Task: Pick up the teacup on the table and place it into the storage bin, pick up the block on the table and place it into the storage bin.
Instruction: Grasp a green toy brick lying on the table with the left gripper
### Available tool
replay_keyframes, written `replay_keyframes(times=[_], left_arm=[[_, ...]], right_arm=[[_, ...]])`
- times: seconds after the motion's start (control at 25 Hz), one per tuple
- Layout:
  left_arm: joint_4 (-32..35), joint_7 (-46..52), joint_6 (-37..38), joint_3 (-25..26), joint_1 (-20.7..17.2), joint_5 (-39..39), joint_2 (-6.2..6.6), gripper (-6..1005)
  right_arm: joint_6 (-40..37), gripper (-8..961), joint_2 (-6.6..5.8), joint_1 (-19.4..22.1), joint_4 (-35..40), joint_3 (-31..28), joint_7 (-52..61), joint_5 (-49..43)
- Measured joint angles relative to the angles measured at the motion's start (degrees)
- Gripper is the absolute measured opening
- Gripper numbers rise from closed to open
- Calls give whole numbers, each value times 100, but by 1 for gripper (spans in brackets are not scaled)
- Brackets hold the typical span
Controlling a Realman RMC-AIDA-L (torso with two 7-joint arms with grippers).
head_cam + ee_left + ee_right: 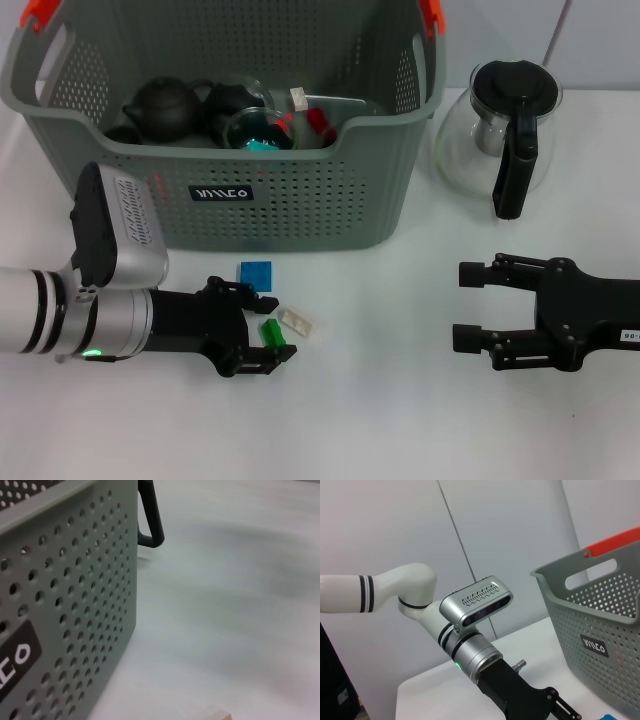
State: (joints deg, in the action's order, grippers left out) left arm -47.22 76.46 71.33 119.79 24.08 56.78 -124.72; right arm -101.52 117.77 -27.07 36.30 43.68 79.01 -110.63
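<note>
Left hand (268,335) — low on the bench, fingers apart around green block (271,332) | right hand (478,305) idle, spread wide | storage bin (300,200) far-left | step: block pick — next, close and lift.

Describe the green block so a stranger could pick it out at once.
Start at the storage bin, the large grey perforated basket at the back of the table, and look in front of its black label. Three small blocks lie there by the left gripper. The green block sits between its fingers, nearer than the flat blue block and beside the pale block.
</note>
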Motion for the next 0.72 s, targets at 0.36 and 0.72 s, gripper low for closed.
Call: replay_keyframes(times=[0.36,0.72], left_arm=[[-5,42,-5,-30,18,0,0,631],[-35,286,-66,-97,59,-51,27,449]], right_arm=[[0,915,-7,0,0,0,0,-2],[0,914,-9,0,0,0,14,-3]])
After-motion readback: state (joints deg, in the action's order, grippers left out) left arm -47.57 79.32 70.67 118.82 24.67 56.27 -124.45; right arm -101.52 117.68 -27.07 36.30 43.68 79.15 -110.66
